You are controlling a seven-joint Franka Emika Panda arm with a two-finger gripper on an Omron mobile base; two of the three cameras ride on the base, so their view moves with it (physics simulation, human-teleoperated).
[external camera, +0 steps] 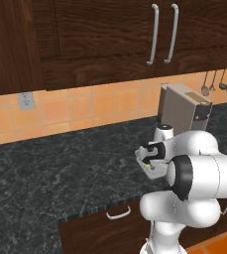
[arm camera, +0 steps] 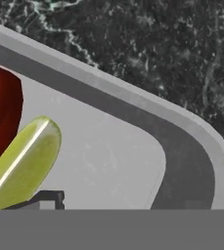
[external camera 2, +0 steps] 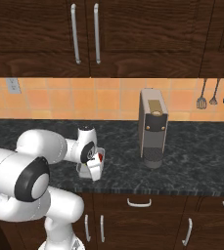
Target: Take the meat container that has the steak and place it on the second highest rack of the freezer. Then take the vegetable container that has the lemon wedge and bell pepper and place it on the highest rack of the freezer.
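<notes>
The vegetable container [arm camera: 133, 161] is a shallow grey tray with a rounded rim, resting on the dark stone counter [external camera: 60, 168]. Inside it lie the yellow-green lemon wedge [arm camera: 23, 166] and, beside it, the red bell pepper [arm camera: 1, 112]. From the left base view the tray [external camera: 145, 167] sits just under my hand, near the counter's front edge. It also appears in the right base view [external camera 2: 95, 170]. My gripper [external camera: 151, 159] [external camera 2: 90, 165] hangs low over the tray. One dark fingertip [arm camera: 47, 197] stands next to the wedge, and how the jaws stand is unclear. The steak and the freezer are out of view.
A grey coffee machine [external camera: 184, 111] [external camera 2: 153, 128] stands on the counter, to the right of the tray and farther back. Kitchen utensils [external camera 2: 213, 95] hang on the tiled wall at right. Dark wall cupboards [external camera 2: 84, 34] overhang the counter. Drawers with handles [external camera 2: 139, 202] lie below its front edge.
</notes>
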